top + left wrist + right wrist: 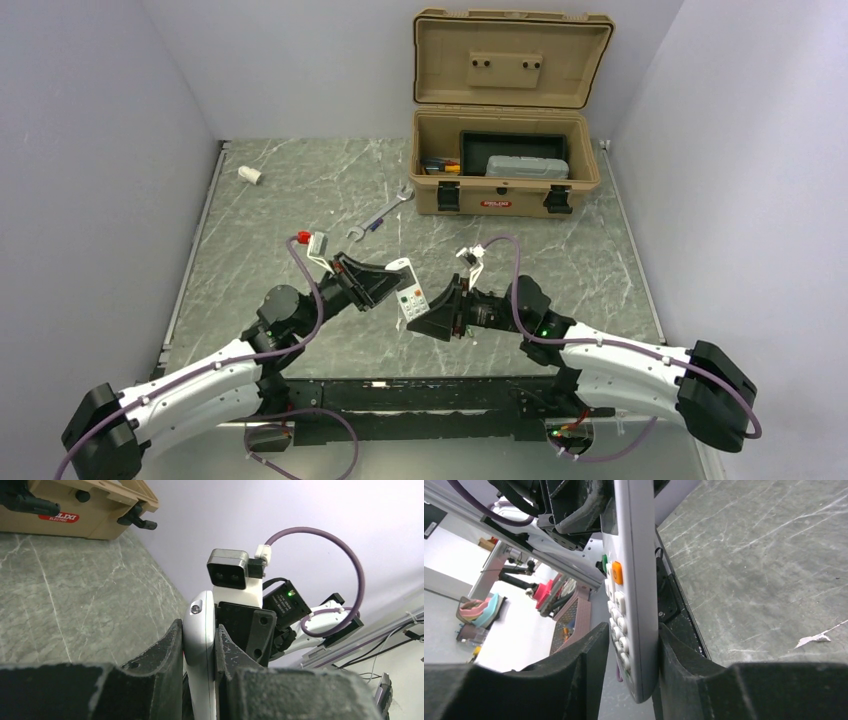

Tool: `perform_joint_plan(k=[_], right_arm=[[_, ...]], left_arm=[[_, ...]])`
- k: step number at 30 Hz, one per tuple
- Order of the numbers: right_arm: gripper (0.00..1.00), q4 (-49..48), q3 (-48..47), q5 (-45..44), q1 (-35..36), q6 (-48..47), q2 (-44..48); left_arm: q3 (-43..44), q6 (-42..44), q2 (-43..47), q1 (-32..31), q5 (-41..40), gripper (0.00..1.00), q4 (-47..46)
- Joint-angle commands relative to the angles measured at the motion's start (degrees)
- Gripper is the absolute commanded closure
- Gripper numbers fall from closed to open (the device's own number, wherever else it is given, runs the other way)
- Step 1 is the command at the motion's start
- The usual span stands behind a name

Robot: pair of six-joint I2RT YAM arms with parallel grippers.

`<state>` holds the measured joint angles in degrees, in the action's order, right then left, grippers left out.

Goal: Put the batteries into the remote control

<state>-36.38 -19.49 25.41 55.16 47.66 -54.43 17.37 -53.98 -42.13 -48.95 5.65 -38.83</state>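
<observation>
The remote control (409, 290) is a slim white handset, button side up, with orange and green keys just below the dark screen. The screen end points to about 11 o'clock, and it's probably lifted off the table (300, 200), roughly mid-surface.

robot lab cell: plain white walls (100, 150) enclose a marble-patterned table (300, 190).
</observation>
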Motion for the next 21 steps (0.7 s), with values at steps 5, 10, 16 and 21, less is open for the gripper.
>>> perform_joint_plan(k=[5,10,16,21], right_arm=[[0.62,-5.52,1.97,0.34,-0.23,0.89,2.90],[0.64,-7.64,3.45,-0.39,-0.24,1.53,4.09],[0.72,-8.41,3.64,-1.53,-0.26,1.47,5.21],[0.88,-9.23,4.42,-2.55,-0.25,1.80,6.21]], left_arm=[[2.16,1.58,4.04,0.00,-0.57,1.00,0.32],[1.54,1.13,4.14,0.05,-0.21,1.00,0.07],[0.97,0.54,3.89,0.08,0.22,0.98,-0.94],[1.10,0.62,4.26,0.06,0.52,0.74,-0.23]])
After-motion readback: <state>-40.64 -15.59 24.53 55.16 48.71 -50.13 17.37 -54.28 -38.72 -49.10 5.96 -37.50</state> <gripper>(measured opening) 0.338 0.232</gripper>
